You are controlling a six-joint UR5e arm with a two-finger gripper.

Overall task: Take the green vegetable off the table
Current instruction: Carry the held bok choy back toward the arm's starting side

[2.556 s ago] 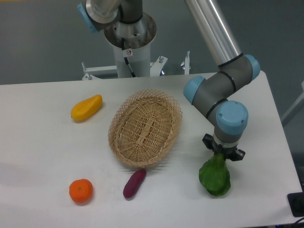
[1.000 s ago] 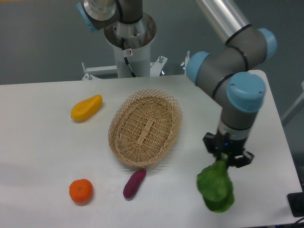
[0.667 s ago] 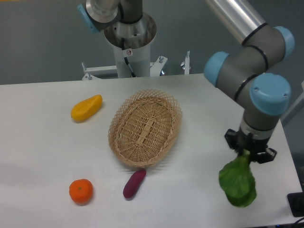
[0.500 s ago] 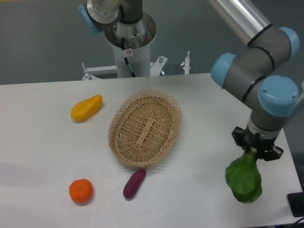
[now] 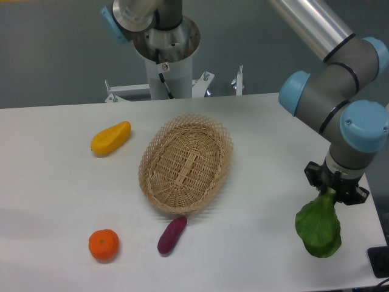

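Having risen and swung rightward, the claw (image 5: 333, 190) pinches the green vegetable (image 5: 319, 228) clear of the counter (image 5: 55, 194), so the pickup looks done.

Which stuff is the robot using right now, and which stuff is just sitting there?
Using:
- leafy green toy vegetable, hanging pinched in the gripper
- big white table

Just sitting:
- oval wicker basket
- yellow mango-shaped toy
- round orange toy
- small purple eggplant-like toy

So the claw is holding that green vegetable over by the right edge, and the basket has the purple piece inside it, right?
Not quite: the camera view shows the purple piece lying on the table just in front of the basket, not inside. The gripper does hold the green vegetable.
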